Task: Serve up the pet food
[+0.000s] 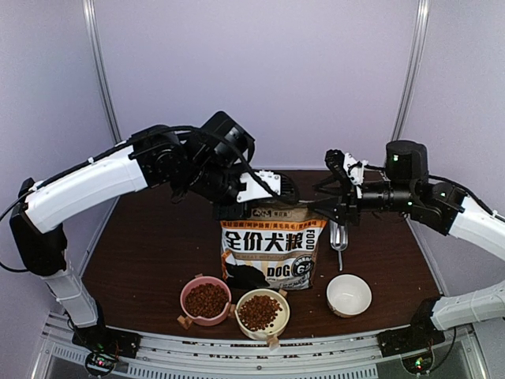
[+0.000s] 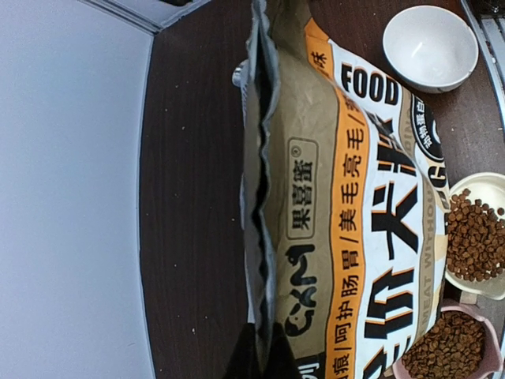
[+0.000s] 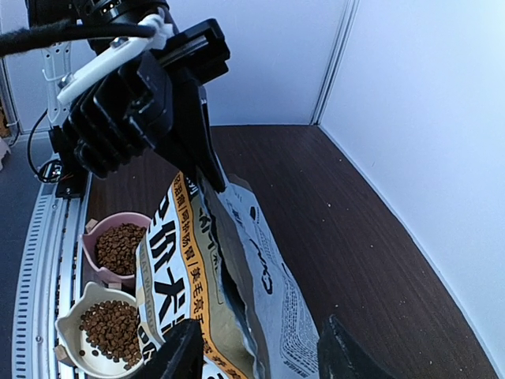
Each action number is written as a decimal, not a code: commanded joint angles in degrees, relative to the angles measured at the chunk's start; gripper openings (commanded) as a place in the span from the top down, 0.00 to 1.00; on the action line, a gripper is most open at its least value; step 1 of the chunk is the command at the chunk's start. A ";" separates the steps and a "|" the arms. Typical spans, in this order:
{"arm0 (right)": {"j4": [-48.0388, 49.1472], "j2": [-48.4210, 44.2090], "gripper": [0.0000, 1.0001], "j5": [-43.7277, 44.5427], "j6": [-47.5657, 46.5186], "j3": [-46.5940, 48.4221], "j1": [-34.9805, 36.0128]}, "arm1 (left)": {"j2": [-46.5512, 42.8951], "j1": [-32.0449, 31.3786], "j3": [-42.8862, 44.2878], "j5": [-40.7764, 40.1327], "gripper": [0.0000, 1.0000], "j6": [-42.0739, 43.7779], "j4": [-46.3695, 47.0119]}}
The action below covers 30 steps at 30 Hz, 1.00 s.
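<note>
The pet food shows as brown kibble heaped in a pink bowl (image 1: 206, 300) and a cream bowl (image 1: 261, 312). Behind them the kraft dog-food bag (image 1: 271, 246) stands upright. My left gripper (image 1: 226, 208) is shut on the bag's top left corner, and in the left wrist view its jaws (image 2: 268, 362) pinch the crinkled top edge. My right gripper (image 1: 328, 207) is open at the top right corner. Its fingers (image 3: 183, 354) straddle the bag's slightly parted mouth (image 3: 237, 292) without gripping it. A metal scoop (image 1: 339, 237) lies just right of the bag.
An empty white bowl (image 1: 349, 294) sits at the front right of the dark wood table (image 1: 150, 253). White walls close in the back and both sides. The three bowls line the table's near edge in front of the bag.
</note>
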 commanded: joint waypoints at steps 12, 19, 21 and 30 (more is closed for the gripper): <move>-11.92 11.47 0.63 7.77 -10.51 11.48 5.62 | -4.12 0.07 -0.18 5.41 1.00 -1.02 7.00; -9.13 11.57 0.98 12.77 -11.70 9.86 6.24 | -4.83 0.09 -1.17 6.39 1.00 -1.22 8.33; -7.07 10.62 1.00 13.97 -11.25 8.53 6.25 | -5.25 0.09 -1.76 5.87 1.00 -1.15 8.90; -1.02 6.13 1.00 18.61 -9.13 3.90 6.24 | -7.52 0.70 -7.73 -1.37 0.84 -0.84 9.78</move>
